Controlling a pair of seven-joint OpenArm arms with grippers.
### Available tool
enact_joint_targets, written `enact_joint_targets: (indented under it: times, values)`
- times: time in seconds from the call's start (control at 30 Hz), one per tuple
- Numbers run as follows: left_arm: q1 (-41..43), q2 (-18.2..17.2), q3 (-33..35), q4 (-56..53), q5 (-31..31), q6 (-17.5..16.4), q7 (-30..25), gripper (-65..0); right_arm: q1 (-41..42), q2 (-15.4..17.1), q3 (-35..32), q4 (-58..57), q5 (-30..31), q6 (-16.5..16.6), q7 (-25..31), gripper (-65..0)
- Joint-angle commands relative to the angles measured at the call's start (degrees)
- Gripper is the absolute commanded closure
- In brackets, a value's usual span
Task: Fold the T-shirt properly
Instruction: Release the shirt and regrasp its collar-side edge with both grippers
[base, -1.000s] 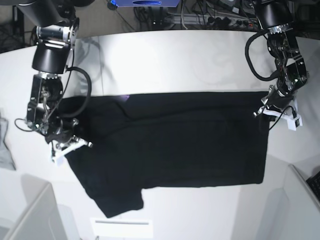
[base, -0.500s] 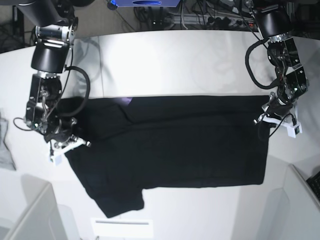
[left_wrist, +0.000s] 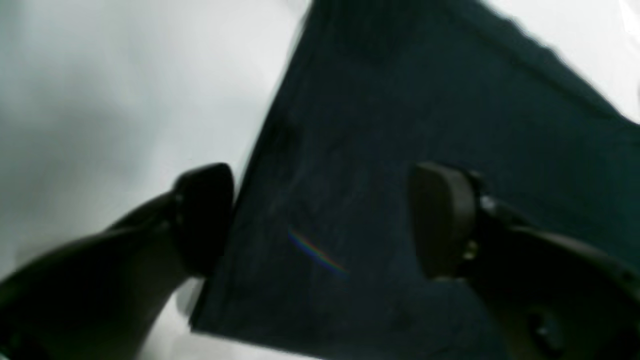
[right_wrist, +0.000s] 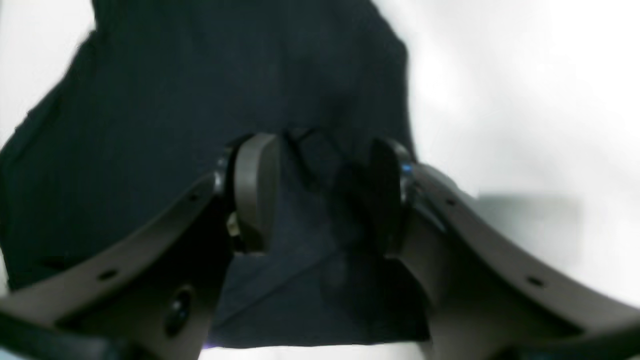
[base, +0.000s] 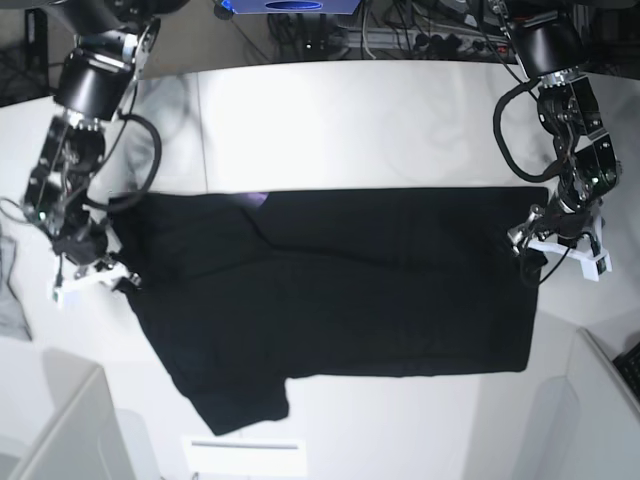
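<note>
Here the black T-shirt lies spread across the white table, folded once lengthwise, one sleeve poking out at the near edge. The left gripper stands wide open over the hem corner, one pad off the cloth's edge, the other above the fabric — nothing held. The right gripper is parted about halfway at the opposite end, with a raised pucker of fabric between its jaws; whether it pinches that fabric I cannot tell. To do the next fold well, both grippers should probably lift clear without dragging cloth, then take matching corners so the edges stay square and the loose sleeve gets tucked in.
</note>
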Motion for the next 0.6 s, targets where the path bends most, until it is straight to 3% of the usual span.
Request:
enact_joint_targets:
  times: [0.0,0.07,0.13,0.2,0.3,0.4,0.57]
  values:
    - [0.1,-0.7,-0.3,2.4,-0.5,-0.3,-1.8,-57.1,-0.4,-0.4,0.4,3.4,0.8,-1.6,1.4,-28.2]
    - [2.9,-0.4,-2.3,5.6,-0.5,-0.5,-2.8,-57.6,-4.2,-2.2,2.3,8.1,1.1,-6.8,1.7,-28.2]
    - [5.8,2.3,-6.1,9.0,-0.6,-0.7,-3.0,-58.4,-7.7,-5.2,5.1,12.2,1.1,-10.2,1.7,-28.5]
    - [8.1,4.7,-10.2,11.8,-0.6,-2.4,-2.9,-58.6,-9.9,-8.5,8.7,14.3,1.1,-10.4,1.7,-29.0]
    - [11.8,8.2,-15.3,13.7,-0.6,-9.2,-2.7,-57.9,-11.9,-12.9,15.0,14.8,1.2,-10.3,1.7,-29.6]
    - [14.6,10.4,-19.2,13.4,-0.5,-14.3,-2.6,-57.9,-12.4,-15.3,18.6,13.9,1.2,-10.3,1.7,-35.1]
    - [16.8,11.4,-21.8,13.3,-0.5,-16.0,-2.6,-57.9,-11.9,-15.4,18.8,8.2,1.2,-9.5,1.8,-37.4]
